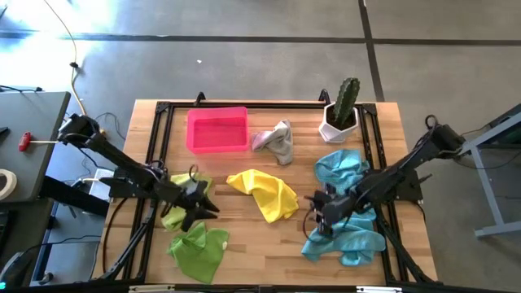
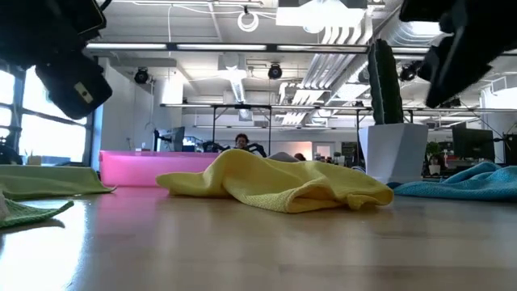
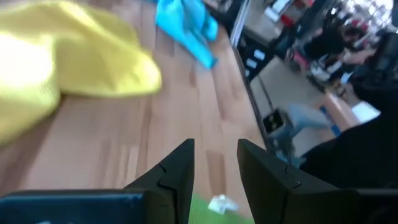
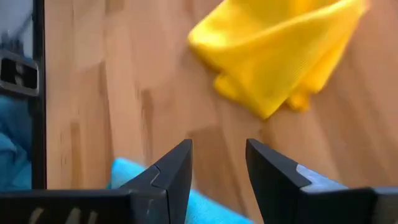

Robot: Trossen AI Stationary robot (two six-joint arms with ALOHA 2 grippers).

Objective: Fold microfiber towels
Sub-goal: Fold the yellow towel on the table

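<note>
A crumpled yellow towel (image 1: 264, 193) lies at the table's middle; it also shows in the low view (image 2: 275, 184). A lime towel (image 1: 181, 202) and a green towel (image 1: 199, 248) lie at the near left. A grey towel (image 1: 277, 140) lies beside the pink tray (image 1: 217, 130). Two light blue towels (image 1: 342, 167) (image 1: 346, 240) lie at the right. My left gripper (image 3: 216, 155) is open and empty above the lime towel's right edge, left of the yellow towel. My right gripper (image 4: 219, 158) is open and empty over the near blue towel's left edge, right of the yellow towel.
A potted cactus (image 1: 342, 110) in a white pot stands at the far right corner. A black frame (image 1: 244, 104) runs along the table's edges. Bare wood (image 1: 260, 244) shows at the near middle, between the green and blue towels.
</note>
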